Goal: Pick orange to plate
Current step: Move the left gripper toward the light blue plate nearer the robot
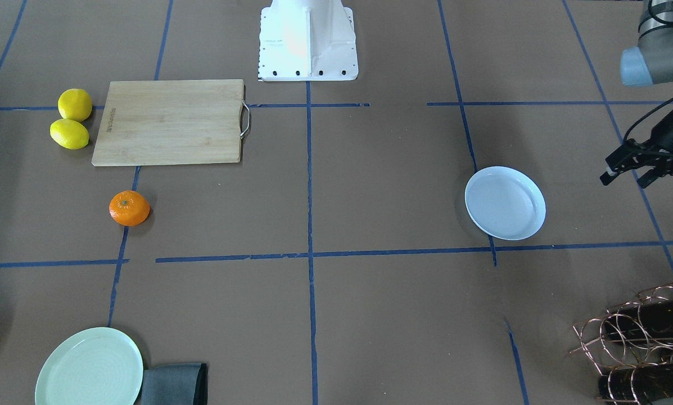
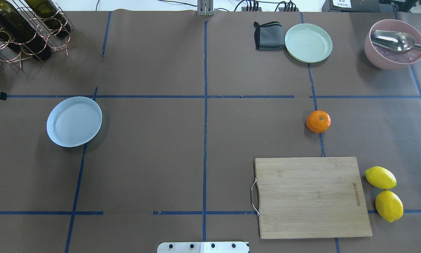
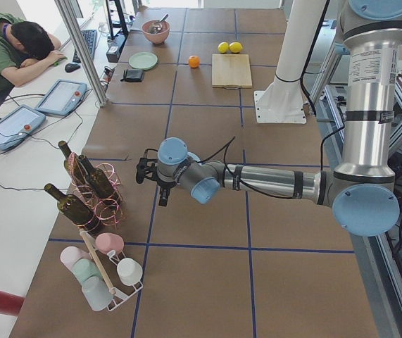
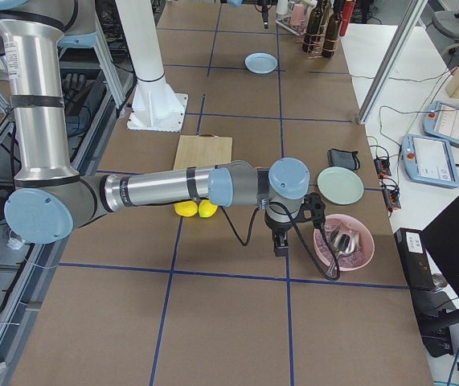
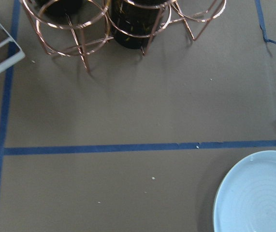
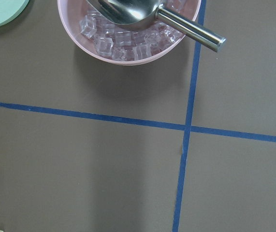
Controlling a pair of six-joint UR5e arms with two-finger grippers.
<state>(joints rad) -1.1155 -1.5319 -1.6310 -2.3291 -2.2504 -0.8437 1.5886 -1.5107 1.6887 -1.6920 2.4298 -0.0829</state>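
Bright, even light from above. Soft shadows hug the plate (image 2: 74, 121) and orange (image 2: 318, 121). The white base (image 1: 308, 39) is overexposed; wrist views are slightly soft.

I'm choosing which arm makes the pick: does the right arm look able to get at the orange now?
Likely yes. The orange lies alone on open table, clear of the cutting board, nothing over it. The right gripper hangs by the pink bowl, on that same side.

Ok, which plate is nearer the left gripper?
The bluish-white plate, close to the left gripper; the pale green plate lies far off, beside the grey cloth.
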